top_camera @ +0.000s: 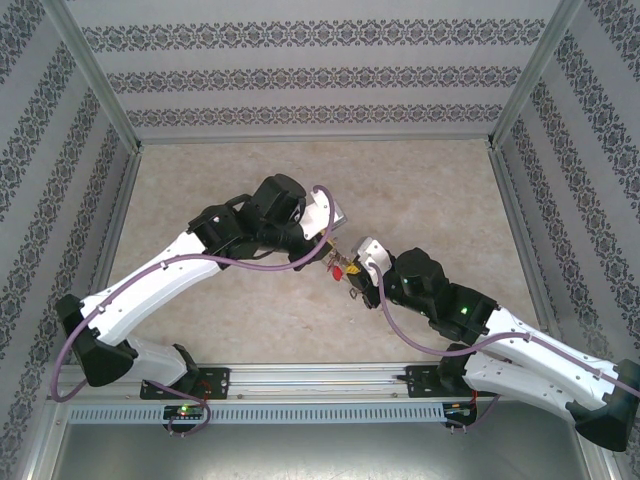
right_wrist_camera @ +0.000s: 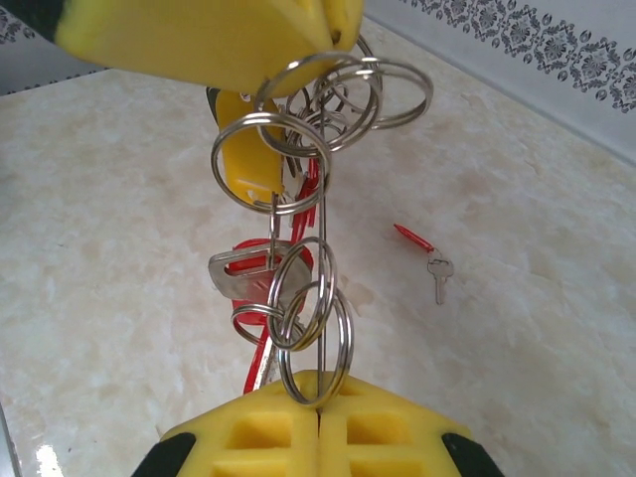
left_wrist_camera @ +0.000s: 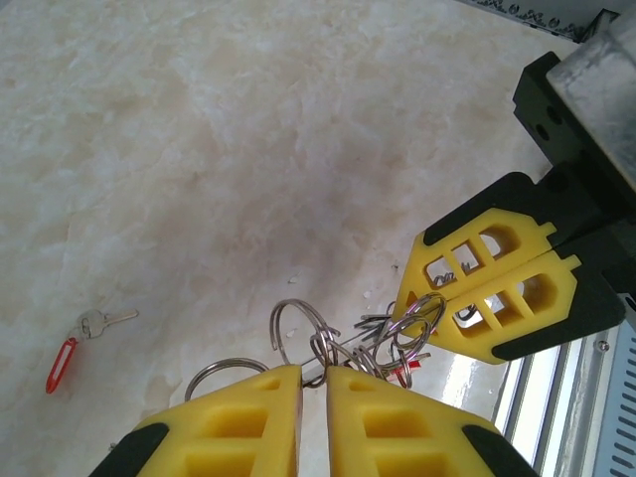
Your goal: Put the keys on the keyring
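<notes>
Aloft: keyring (right_wrist_camera: 320,229) clenched by right tool (right_wrist_camera: 318,409) alone. Several keys (right_wrist_camera: 246,274) strung. 1 red-tagged key (left_wrist_camera: 64,362) loose on bench (left_wrist_camera: 199,149), not yet threaded.

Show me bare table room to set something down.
Bare: the far half of the table, up to the back wall. Crowded: the centre, where right gripper holds the keyring beside left gripper; a red-tagged key lies nearby.
</notes>
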